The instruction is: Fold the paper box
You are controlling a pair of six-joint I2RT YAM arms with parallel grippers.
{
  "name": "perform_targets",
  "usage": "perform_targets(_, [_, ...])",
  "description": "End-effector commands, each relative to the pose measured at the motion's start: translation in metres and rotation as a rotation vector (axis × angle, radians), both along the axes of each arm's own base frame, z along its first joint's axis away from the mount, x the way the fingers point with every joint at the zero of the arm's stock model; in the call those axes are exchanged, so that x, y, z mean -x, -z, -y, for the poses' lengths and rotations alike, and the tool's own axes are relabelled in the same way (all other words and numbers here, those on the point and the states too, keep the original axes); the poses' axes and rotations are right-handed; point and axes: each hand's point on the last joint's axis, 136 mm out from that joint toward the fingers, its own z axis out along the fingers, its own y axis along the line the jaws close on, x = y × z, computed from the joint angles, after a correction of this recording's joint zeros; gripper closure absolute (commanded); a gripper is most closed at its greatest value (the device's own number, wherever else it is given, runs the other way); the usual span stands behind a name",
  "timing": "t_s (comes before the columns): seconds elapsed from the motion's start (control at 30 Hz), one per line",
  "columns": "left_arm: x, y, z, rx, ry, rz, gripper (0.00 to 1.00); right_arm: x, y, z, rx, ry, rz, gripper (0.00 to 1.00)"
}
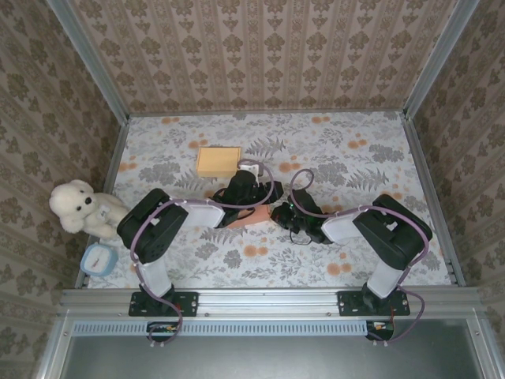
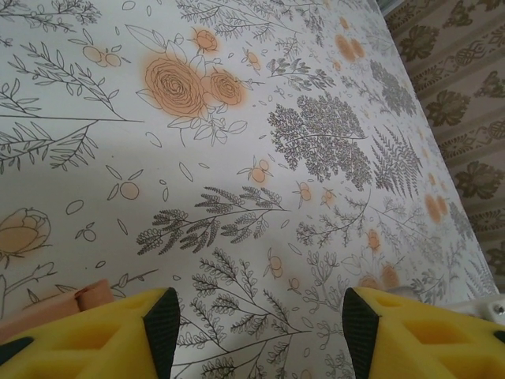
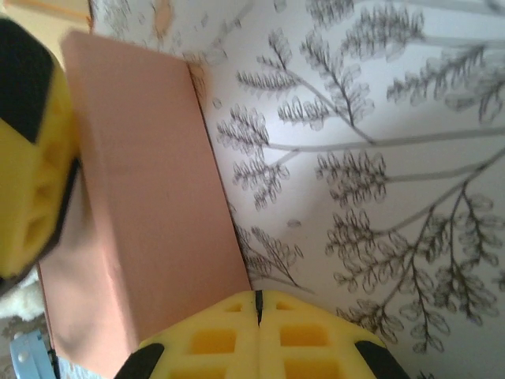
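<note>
My left end effector (image 1: pixel 259 197) is about half open with nothing between its fingers. In the left wrist view only bare flowered surface (image 2: pixel 260 158) shows in the gap of the end effector (image 2: pixel 256 328). A corner of the pink paper box (image 2: pixel 83 298) sits just outside one finger (image 2: pixel 87 343); I can't tell if they touch.

My right end effector (image 1: pixel 278 213) is fully closed. In the right wrist view its tips (image 3: pixel 256 332) meet pad to pad with nothing pinched. They sit at the near corner of the paper box (image 3: pixel 150 205), and contact is unclear. The box's long right edge runs straight, and open surface (image 3: pixel 379 197) starts right beside it. A finger of my left end effector (image 3: pixel 31 150) sits at the box's other long side.

From above, the paper box (image 1: pixel 245 217) lies mid-surface between my two end effectors, mostly covered by them.

A tan box (image 1: pixel 218 161) sits just behind my left wrist, square to the back edge.

A white teddy bear (image 1: pixel 79 207) and a small blue object (image 1: pixel 100 259) sit at the left edge, well apart from the paper box.

The surface (image 1: pixel 379 158) is open on the right half and along the far edge, up to the metal rails (image 1: pixel 430 197) and the patterned walls (image 1: pixel 268 47).
</note>
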Motion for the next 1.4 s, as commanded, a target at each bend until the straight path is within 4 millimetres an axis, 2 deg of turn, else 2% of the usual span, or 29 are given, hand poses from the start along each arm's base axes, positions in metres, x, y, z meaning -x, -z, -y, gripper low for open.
perform_targets(0.0, [0.026,0.040,-0.024,-0.085,-0.004,-0.196,0.40,-0.022,-0.030,0.001,-0.018,0.055,0.111,1.00])
perform_targets(0.23, [0.000,-0.011,-0.049,-0.102,-0.057,-0.123,0.38,-0.010,-0.023,0.013,0.010,0.056,0.101,1.00])
perform_targets(0.3, [-0.007,-0.029,-0.064,-0.125,-0.092,-0.087,0.38,-0.004,-0.022,0.017,0.028,0.046,0.098,1.00])
perform_targets(0.4, [-0.015,-0.044,-0.090,-0.163,-0.138,-0.057,0.36,0.008,-0.020,0.022,0.059,0.027,0.093,1.00])
perform_targets(0.53, [-0.027,-0.036,-0.133,-0.225,-0.188,-0.066,0.35,0.028,-0.022,0.021,0.092,-0.003,0.098,1.00])
perform_targets(0.7, [-0.038,-0.006,-0.172,-0.211,-0.203,-0.114,0.34,0.050,-0.025,0.003,0.114,-0.053,0.107,1.00])
perform_targets(0.8, [-0.041,0.008,-0.176,-0.159,-0.200,-0.133,0.34,0.054,-0.024,-0.015,0.091,-0.085,0.096,1.00])
perform_targets(1.0, [-0.039,0.014,-0.163,-0.110,-0.160,-0.134,0.34,0.044,-0.020,-0.041,0.060,-0.114,0.087,1.00])
perform_targets(1.23, [-0.021,0.035,-0.154,-0.098,-0.157,-0.178,0.34,0.022,-0.037,-0.057,0.091,-0.134,0.136,1.00])
perform_targets(1.37, [-0.008,0.040,-0.141,-0.061,-0.150,-0.192,0.35,0.006,-0.042,-0.056,0.122,-0.129,0.128,1.00])
